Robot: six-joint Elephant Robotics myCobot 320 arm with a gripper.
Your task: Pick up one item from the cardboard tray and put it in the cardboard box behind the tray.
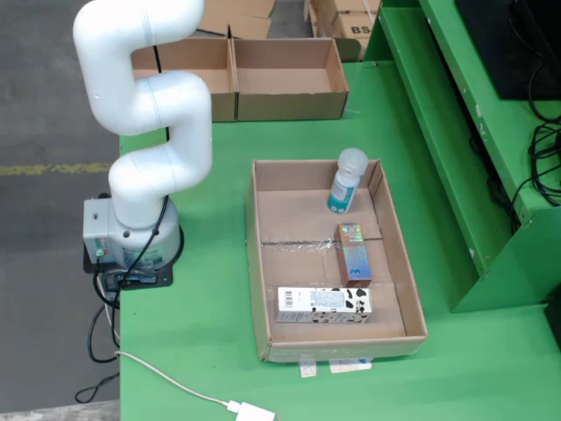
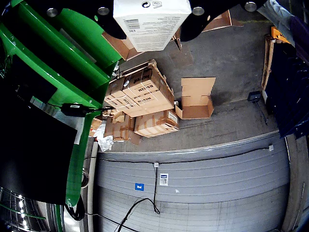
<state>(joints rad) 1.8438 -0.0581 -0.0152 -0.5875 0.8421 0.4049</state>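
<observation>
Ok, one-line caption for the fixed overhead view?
White arm beside a cardboard tray holding a bottle and two cartons.

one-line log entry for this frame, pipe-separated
gripper: shut on white box | camera: faces floor and stacked cartons, off table | tray: bottle, small box, cow-print box | place: not yet

The white arm (image 1: 145,132) rises from its base (image 1: 131,241) at the table's left edge, bends in an S and leaves the top of the fixed view. In the wrist view, the gripper (image 2: 152,21) clamps a white carton (image 2: 150,21).
</observation>
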